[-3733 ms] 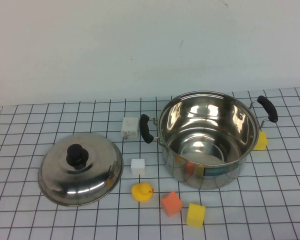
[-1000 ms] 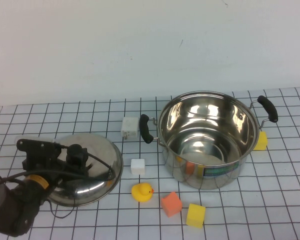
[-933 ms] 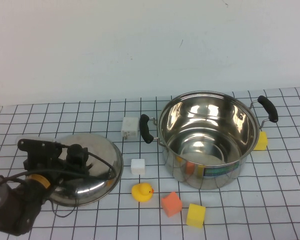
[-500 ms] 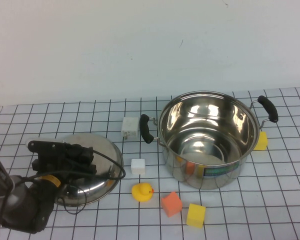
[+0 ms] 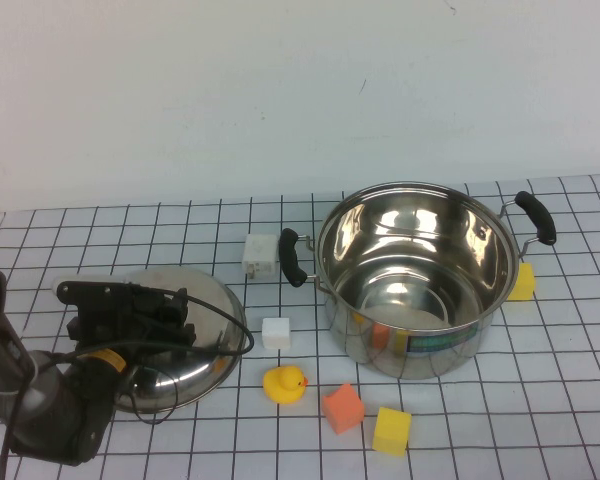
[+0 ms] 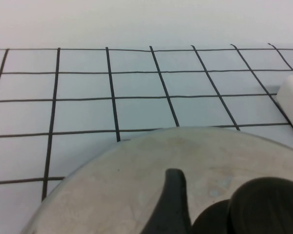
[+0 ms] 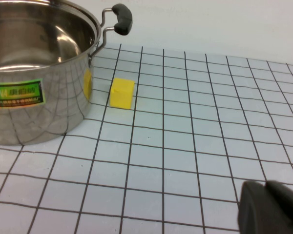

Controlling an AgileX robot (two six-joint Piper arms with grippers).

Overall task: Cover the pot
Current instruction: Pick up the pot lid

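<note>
The left gripper (image 5: 145,312) sits at the near left of the table (image 5: 480,420), low over the domed steel lid (image 5: 205,330), and its black body hides the lid's knob in the high view. From its own wrist view the black knob (image 6: 261,204) shows just beside one dark finger (image 6: 172,202), but the second finger is out of frame, so though the fingers stand wide open I cannot tell whether they have the knob between them. The main risk, as I judge it, lies here: if the fingers close off-centre on the round knob, the smooth lid could tip or slip out on the lift, dropping back onto the table or striking the small white cube (image 5: 276,332) just to its right.

Further right, the rubber duck (image 5: 284,383), the orange block (image 5: 343,407) and the yellow block (image 5: 391,430) lie near the pot's near side; a lid carried low could sweep them along. The white block (image 5: 259,256) stands at the far side, just left of the pot's left handle (image 5: 293,257).

The pot (image 5: 420,275) stands open and empty toward the right of the table, well apart from the lid. A lid brought in tilted may catch its rim and sit crooked.

The right gripper (image 7: 271,207) shows only as a dark edge in its wrist view, near and to the right of the pot, holding nothing that I can see; it is shut
</note>
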